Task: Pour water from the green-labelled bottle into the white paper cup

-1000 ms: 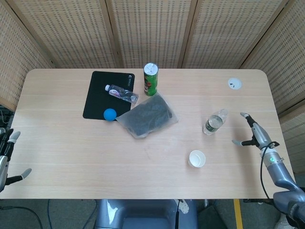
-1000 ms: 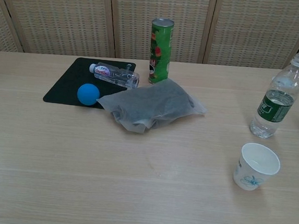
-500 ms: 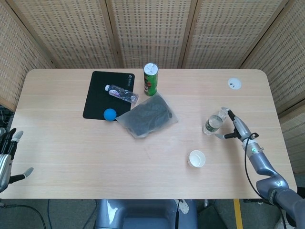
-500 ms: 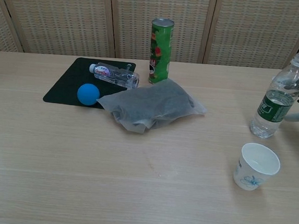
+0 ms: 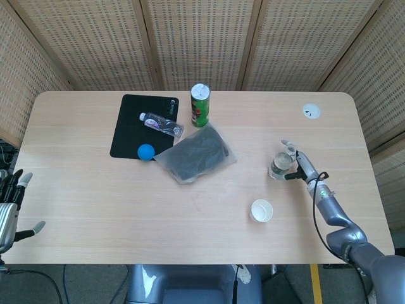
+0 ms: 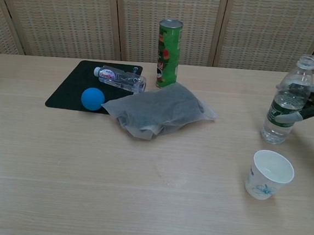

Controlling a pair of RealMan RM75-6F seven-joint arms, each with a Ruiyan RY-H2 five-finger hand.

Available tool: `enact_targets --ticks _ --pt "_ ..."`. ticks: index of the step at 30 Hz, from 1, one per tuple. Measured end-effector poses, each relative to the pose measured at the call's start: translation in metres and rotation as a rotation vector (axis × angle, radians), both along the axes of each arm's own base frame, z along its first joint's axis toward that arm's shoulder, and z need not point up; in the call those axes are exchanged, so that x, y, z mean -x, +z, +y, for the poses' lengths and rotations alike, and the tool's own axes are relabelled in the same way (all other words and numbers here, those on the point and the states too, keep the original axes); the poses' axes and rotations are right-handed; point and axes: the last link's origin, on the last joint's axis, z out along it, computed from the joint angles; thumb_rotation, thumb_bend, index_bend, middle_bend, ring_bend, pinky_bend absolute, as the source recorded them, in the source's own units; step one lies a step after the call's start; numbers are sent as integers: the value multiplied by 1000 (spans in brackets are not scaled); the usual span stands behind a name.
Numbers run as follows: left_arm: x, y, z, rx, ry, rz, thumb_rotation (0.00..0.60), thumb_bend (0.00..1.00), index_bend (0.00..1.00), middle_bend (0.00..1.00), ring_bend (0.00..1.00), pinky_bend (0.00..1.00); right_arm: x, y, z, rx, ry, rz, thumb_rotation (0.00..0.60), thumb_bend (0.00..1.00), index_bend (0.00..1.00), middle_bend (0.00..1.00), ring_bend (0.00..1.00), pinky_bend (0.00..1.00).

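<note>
— Step? Moving to grasp the green-labelled bottle, upright at right of frame; right hand open around it, not yet gripping.
— And next? Lifting, then tipping over the white paper cup, lower right. Left hand released, idle at lower left.

Black mat with small bottle and blue ball; green can; grey bag.

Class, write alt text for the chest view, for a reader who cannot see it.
The right hand holds its open fingers on either side of the upright green-labelled bottle at the table's right edge, with the white paper cup standing empty nearer the camera. Further left lie a grey bag, green can and blue ball.
</note>
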Motion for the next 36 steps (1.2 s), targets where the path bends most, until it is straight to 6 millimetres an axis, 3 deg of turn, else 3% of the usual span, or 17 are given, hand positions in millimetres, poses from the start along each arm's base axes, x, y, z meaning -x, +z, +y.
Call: enact_targets --ticks 4,6,8,11,13,17,26,36 --pt "1 0 1 -3 9 0 600 125 0 0 0 0 -5 -5 -5 16 -15 -16 600 0 7 27 0 0" --pt "2 0 2 -3 11 -1 600 125 0 0 0 0 -5 -6 -7 24 -22 -13 600 0 93 138 16 0" --pt "2 0 3 -3 12 -1 600 125 0 0 0 0 -5 -7 -9 43 -35 -14 600 0 292 332 127 18" --pt "2 0 3 0 14 -1 600 124 0 0 0 0 -5 -9 -11 65 -54 -15 600 33 442 486 287 187" --pt "1 0 3 1 13 -1 600 125 0 0 0 0 -5 -10 -11 69 -55 -20 600 138 492 536 346 335" --pt "1 -1 2 2 10 -3 600 125 0 0 0 0 -7 -7 -10 77 -36 -28 600 290 513 555 369 419" --pt "-1 2 1 5 -4 -18 600 124 0 0 0 0 -17 13 -2 144 90 -21 600 304 515 557 370 438" --pt "-3 6 -5 11 -31 -41 600 124 0 0 0 0 -18 68 34 279 343 216 600 312 516 559 370 438"
